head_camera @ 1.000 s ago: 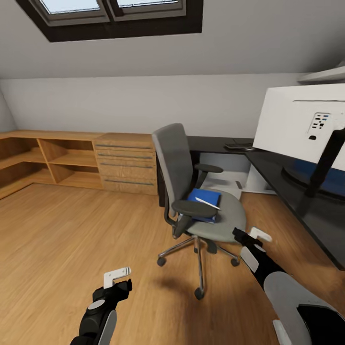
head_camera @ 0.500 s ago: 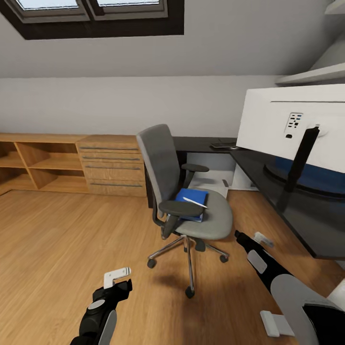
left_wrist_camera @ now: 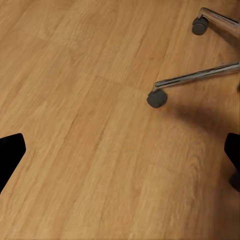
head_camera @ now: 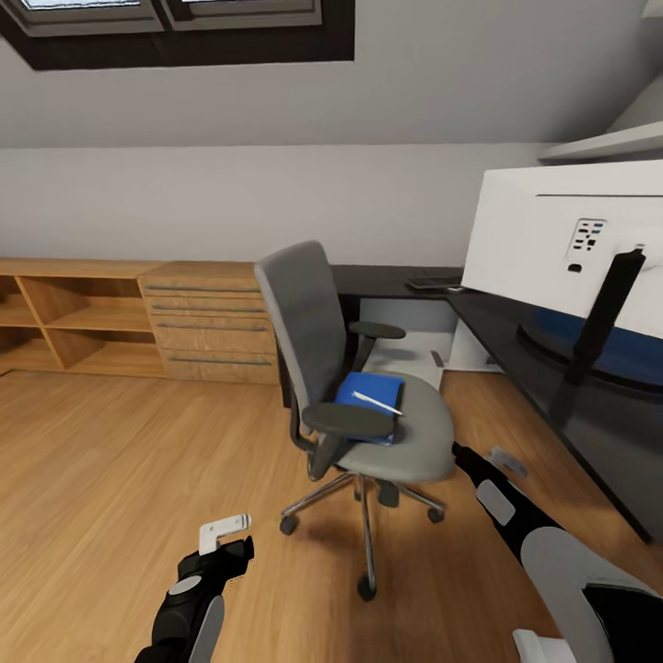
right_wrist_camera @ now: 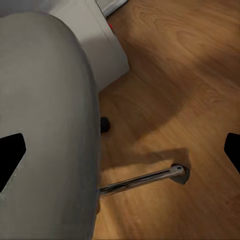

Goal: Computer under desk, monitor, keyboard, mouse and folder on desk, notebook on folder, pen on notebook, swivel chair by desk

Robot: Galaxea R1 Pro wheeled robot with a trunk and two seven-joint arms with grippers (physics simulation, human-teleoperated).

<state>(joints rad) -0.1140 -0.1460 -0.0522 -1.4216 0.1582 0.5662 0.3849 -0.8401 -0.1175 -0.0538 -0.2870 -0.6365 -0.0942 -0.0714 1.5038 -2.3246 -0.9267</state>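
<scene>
I see the swivel chair (head_camera: 354,387) standing on the oak floor (head_camera: 120,460), just off the corner of the L-shaped bench (head_camera: 516,322) and not tucked in. On its seat lies the blue folder (head_camera: 368,394); a thin white pen (head_camera: 376,402) lies on top of the stack. I cannot make out the notebook between them.

The monitor (head_camera: 562,244) stands on the bench's near arm, its pale back toward my head camera and its black stand resting on the top. At the far end of the bench's back arm a slim dark keyboard (head_camera: 433,283) lies flat. Under the bench, beyond the chair, I see a pale boxy shape, likely the computer (head_camera: 419,336). I cannot find the mouse.

Left pincer (head_camera: 230,539): low over bare floor, left of the chair. In the left wrist view its fingertips sit at opposite edges, so it is spread wide and holds nothing; the chrome chair legs and a caster (left_wrist_camera: 156,98) lie beyond it.

Right pincer (head_camera: 483,456): reaching out beside the seat's right edge, below the bench front. In the right wrist view the fingertips are likewise wide apart, empty, with the grey seat (right_wrist_camera: 47,125) close alongside.

An oak dresser (head_camera: 212,318) and open shelves (head_camera: 69,318) line the back wall.
</scene>
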